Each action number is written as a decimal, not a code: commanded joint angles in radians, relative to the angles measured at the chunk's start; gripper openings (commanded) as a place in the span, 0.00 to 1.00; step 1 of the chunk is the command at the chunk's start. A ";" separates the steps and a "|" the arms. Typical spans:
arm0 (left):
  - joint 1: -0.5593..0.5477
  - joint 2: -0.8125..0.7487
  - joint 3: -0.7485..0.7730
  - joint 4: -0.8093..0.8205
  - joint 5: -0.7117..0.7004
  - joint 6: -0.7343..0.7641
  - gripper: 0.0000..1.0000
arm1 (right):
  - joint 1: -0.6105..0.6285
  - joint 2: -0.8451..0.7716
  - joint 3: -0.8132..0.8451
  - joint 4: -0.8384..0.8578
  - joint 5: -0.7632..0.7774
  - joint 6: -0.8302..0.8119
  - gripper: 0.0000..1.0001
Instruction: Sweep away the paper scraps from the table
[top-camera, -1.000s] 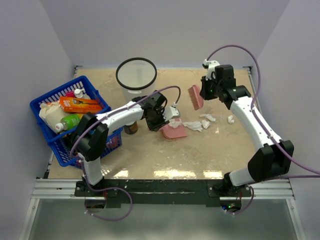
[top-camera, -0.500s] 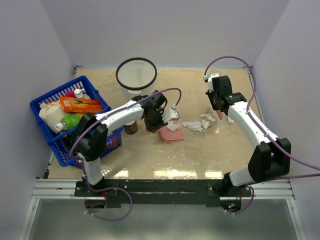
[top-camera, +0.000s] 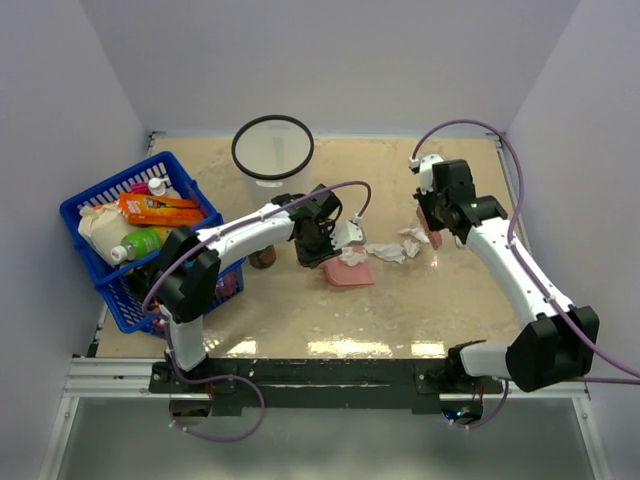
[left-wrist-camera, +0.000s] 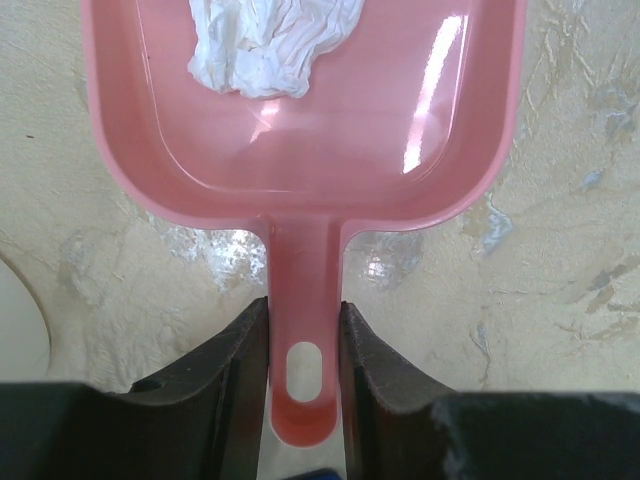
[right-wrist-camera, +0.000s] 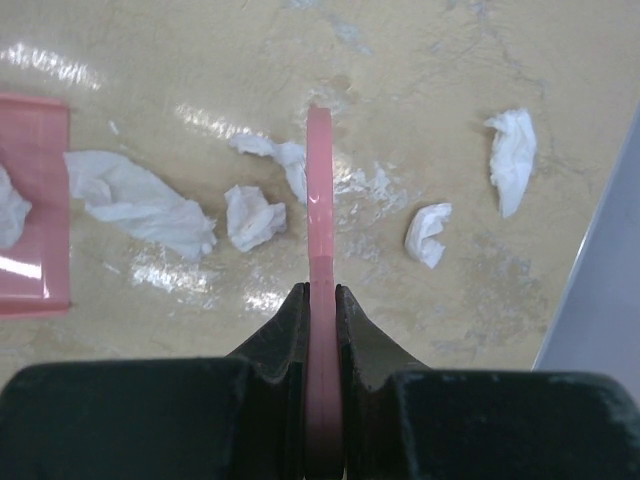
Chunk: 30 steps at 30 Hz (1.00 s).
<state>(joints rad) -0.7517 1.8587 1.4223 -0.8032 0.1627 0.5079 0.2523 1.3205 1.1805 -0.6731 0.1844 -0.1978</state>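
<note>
My left gripper (top-camera: 325, 245) (left-wrist-camera: 305, 335) is shut on the handle of a pink dustpan (top-camera: 348, 273) (left-wrist-camera: 300, 130) that lies flat on the beige table (top-camera: 300, 320). One white paper wad (left-wrist-camera: 270, 40) sits in the pan. My right gripper (top-camera: 432, 212) (right-wrist-camera: 320, 295) is shut on a pink brush (top-camera: 436, 237) (right-wrist-camera: 319, 190) seen edge-on, its tip held above the paper scraps. Scraps lie left of the brush (right-wrist-camera: 140, 205) (right-wrist-camera: 252, 215) (top-camera: 385, 251) and two lie to its right (right-wrist-camera: 426, 232) (right-wrist-camera: 513, 158). The pan's open edge (right-wrist-camera: 30, 200) faces them.
A blue basket (top-camera: 75, 210) full of groceries stands at the left edge. A round black-rimmed white bin (top-camera: 272, 148) stands at the back. A small brown jar (top-camera: 262, 258) sits beside the left arm. A grey wall (right-wrist-camera: 600, 300) bounds the right side.
My right gripper has moved the brush slightly to the right and toward the front and a little down, still above the scraps. The left gripper and dustpan shifted slightly.
</note>
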 joint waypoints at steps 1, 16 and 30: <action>-0.008 0.025 0.055 -0.002 -0.003 -0.012 0.00 | 0.010 -0.021 -0.054 -0.014 -0.071 0.011 0.00; -0.024 0.091 0.112 0.013 -0.005 -0.014 0.00 | 0.168 0.068 0.004 0.021 -0.407 0.113 0.00; -0.023 0.001 -0.031 0.176 -0.028 -0.014 0.00 | 0.165 -0.035 0.038 -0.051 -0.341 0.113 0.00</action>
<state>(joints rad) -0.7727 1.9408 1.4525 -0.7170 0.1516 0.5079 0.4244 1.3521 1.1835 -0.7143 -0.2222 -0.0677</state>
